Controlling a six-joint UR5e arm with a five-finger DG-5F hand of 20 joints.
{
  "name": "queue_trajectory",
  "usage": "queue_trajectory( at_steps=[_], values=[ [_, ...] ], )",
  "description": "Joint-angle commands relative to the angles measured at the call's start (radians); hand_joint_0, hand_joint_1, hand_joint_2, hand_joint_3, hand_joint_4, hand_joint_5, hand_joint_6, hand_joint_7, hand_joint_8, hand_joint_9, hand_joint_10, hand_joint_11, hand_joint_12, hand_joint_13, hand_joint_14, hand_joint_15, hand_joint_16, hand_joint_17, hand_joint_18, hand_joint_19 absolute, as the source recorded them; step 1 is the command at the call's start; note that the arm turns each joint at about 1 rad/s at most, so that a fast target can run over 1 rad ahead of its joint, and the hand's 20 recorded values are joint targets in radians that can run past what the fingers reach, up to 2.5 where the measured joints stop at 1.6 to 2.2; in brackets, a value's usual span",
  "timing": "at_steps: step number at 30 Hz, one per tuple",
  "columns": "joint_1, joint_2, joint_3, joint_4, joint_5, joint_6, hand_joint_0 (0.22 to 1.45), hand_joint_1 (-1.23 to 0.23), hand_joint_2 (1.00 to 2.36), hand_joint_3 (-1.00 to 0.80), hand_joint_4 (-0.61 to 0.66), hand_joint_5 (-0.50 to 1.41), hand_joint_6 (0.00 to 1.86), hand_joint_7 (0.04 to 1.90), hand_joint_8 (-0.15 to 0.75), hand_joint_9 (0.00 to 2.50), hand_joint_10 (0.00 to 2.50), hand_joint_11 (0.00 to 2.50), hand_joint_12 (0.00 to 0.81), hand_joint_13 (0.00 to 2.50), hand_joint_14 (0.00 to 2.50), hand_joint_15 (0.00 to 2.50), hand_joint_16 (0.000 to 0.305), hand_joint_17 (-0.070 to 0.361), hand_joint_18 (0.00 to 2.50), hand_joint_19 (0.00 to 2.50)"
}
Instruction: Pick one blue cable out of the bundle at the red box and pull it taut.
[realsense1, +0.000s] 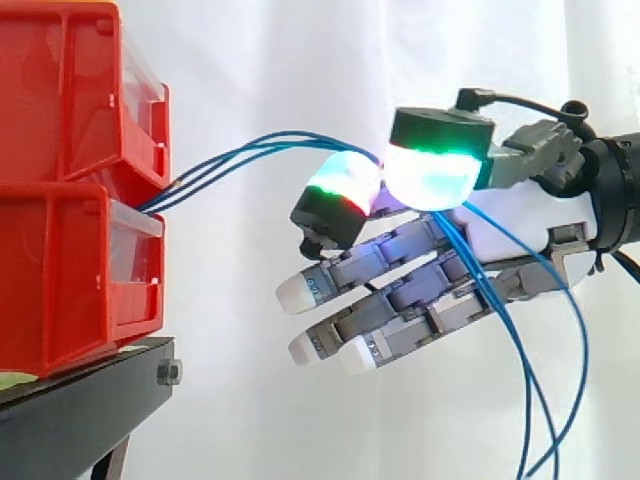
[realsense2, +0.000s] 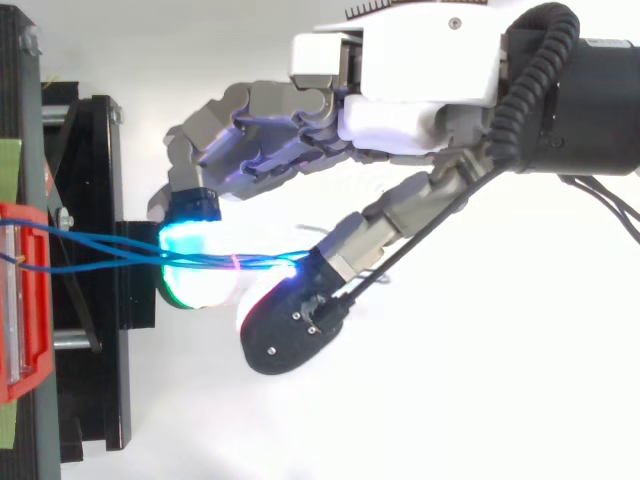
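Pinching thin, glossy blue cables (realsense1: 290, 140) between two glowing pads (realsense1: 430, 175), my hand (realsense1: 515, 225) is clamped on them while its other fingers (realsense1: 390, 265) stretch out straight below. The strands leave the gap between two stacked red bins (realsense1: 60, 270) of hard moulded plastic with clear fronts, arc across to the pinch, then droop in loose loops past my palm. A black stand (realsense1: 90, 400) carries the bins; a white curtain (realsense1: 300, 400) hangs behind.
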Motion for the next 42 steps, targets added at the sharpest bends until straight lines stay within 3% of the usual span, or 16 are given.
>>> queue_trajectory(
  at_steps=[1,7,14,18,30,37,42],
  values=[
    [0.0,0.0,0.0,0.0,0.0,0.0,0.82,-0.98,1.0,-0.5,-0.07,-0.21,0.87,0.95,0.17,0.36,0.0,0.15,0.341,0.05,0.0,0.0,0.053,0.118,0.21,0.03],
    [0.0,0.0,0.0,-0.001,0.0,0.0,0.62,-0.98,1.0,-0.5,0.01,-0.22,0.87,0.9,0.178,0.33,0.0,0.14,0.347,0.04,0.0,0.0,0.053,0.12,0.18,0.05],
    [0.0,0.0,0.0,-0.003,0.0,0.0,0.52,-0.78,1.0,-0.5,0.04,-0.19,0.85,0.92,0.215,0.42,0.0,0.15,0.37,0.06,0.0,0.0,0.058,0.129,0.2,0.1],
    [0.002,0.0,0.0,-0.003,0.0,0.0,0.59,-0.67,1.0,-0.5,0.01,-0.17,0.84,0.99,0.214,0.47,0.0,0.15,0.355,0.08,0.0,0.0,0.055,0.123,0.19,0.11],
    [0.002,0.0,0.0,-0.005,0.0,0.002,0.62,-0.76,1.02,-0.15,0.0,-0.16,0.87,1.03,0.22,0.5,0.0,0.18,0.354,0.12,0.0,0.0,0.055,0.123,0.24,0.11],
    [0.0,0.0,0.003,-0.005,0.0,0.002,0.7,-0.87,1.02,-0.19,-0.06,-0.17,0.87,1.05,0.215,0.49,0.0,0.18,0.355,0.11,0.0,0.0,0.054,0.123,0.25,0.1],
    [0.002,0.0,0.009,-0.006,0.0,0.002,0.78,-0.93,1.01,-0.34,-0.14,-0.18,0.87,1.0,0.198,0.46,0.01,0.17,0.35,0.09,0.0,0.0,0.054,0.122,0.22,0.09]
  ],
)
